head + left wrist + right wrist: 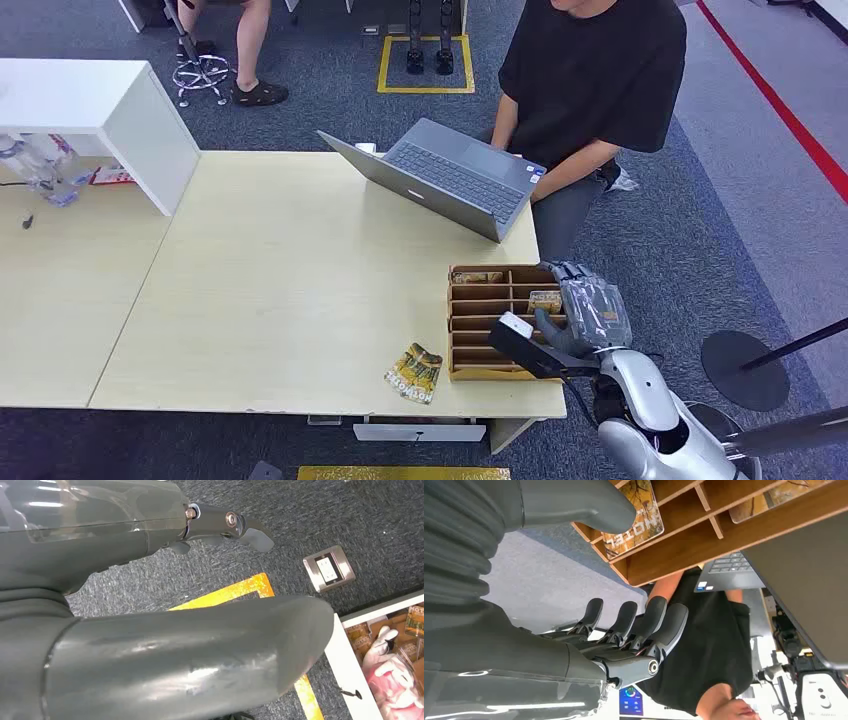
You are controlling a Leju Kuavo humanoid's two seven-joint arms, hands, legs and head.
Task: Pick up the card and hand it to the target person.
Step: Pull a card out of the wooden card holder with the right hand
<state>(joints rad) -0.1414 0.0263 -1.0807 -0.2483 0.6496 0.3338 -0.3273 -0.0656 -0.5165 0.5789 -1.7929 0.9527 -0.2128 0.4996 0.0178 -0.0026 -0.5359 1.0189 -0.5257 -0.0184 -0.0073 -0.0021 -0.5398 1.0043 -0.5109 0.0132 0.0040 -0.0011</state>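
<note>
the right hand (pixel 585 318) hovers empty, fingers spread, over the slotted wooden card box (pixel 470 335); it could snag a divider and miss the printed hotel card (pixel 545 300).

Right hand (pixel 590 312) above card organizer (pixel 483 322)

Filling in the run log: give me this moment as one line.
right robot hand: open, at rack, nothing held | left robot hand: hangs over carpet | loose card: on table edge | person: at laptop
</note>
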